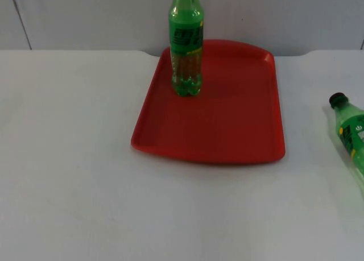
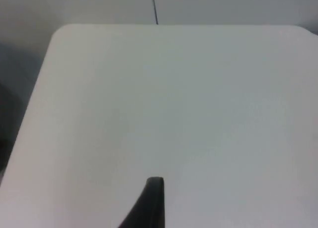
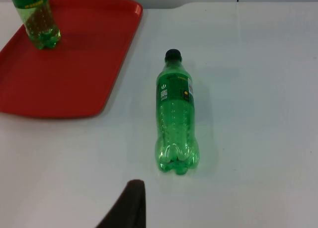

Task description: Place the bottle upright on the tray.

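Where the white worktop [image 1: 74, 175] meets the grey partition wall [image 1: 85, 16], a red tray [image 1: 227, 124] lies with a green bottle [image 1: 186, 45] standing upright on its far left part, label facing the camera. A second green bottle [image 3: 176, 123], with a black cap [image 3: 173, 54], lies on its side on the bare worktop to the right of the tray, apart from it; in the top view it shows at the right edge [image 1: 350, 130].

In the right wrist view the lying bottle is just ahead of the right gripper's black fingertip [image 3: 130, 203], its scalloped base nearest the fingertip and a little to one side of it, not touching. Its long axis runs away from the gripper, the cap pointing toward the far wall and roughly level with the middle of the tray's right side. Whether these jaws are open or closed cannot be told, as only one fingertip is seen.

The left gripper's fingertip [image 2: 151, 203] hangs over bare worktop near a rounded corner, that arm waiting; the state of its jaws cannot be told either.

Nothing lies between the lying bottle and the tray. The standing bottle takes up one far corner of the tray, the remaining red surface bare.
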Tool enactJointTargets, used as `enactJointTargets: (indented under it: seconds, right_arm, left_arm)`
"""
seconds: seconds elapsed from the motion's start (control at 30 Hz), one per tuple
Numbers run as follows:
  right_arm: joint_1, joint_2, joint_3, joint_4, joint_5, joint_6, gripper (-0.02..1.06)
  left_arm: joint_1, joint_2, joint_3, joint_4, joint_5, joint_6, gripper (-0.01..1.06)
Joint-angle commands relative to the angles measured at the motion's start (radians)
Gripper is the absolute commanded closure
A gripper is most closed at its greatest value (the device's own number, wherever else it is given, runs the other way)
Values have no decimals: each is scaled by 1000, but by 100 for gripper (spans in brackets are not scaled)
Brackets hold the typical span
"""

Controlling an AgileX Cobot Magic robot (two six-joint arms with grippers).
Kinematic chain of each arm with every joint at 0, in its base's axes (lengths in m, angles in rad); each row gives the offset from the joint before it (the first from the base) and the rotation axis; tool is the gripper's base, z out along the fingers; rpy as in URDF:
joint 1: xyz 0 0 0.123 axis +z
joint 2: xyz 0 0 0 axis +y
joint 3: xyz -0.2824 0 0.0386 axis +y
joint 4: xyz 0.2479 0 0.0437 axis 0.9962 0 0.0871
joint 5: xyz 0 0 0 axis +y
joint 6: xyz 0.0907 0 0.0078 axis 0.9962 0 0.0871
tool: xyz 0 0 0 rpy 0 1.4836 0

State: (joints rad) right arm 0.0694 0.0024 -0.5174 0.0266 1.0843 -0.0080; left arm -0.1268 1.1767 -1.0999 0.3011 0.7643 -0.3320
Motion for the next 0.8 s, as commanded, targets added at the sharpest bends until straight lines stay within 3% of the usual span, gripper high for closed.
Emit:
enactJointTargets:
  seconds: [0.0,0.17,0.4,0.77]
  right_arm:
    - [-7,-2,1,2,-9,-4,2]
    - [-7,-2,1,2,-9,-4,2]
    - [-7,-2,1,2,-9,-4,2]
    - [-7,-2,1,2,-9,-4,2]
  left_arm:
    - [-8,-40,44,-27,-19,-1,15]
    - [-8,-142,173,-76,-41,45,15]
    - [-8,-322,336,-259,-92,326,15]
    - [-8,-598,351,-301,-17,324,15]
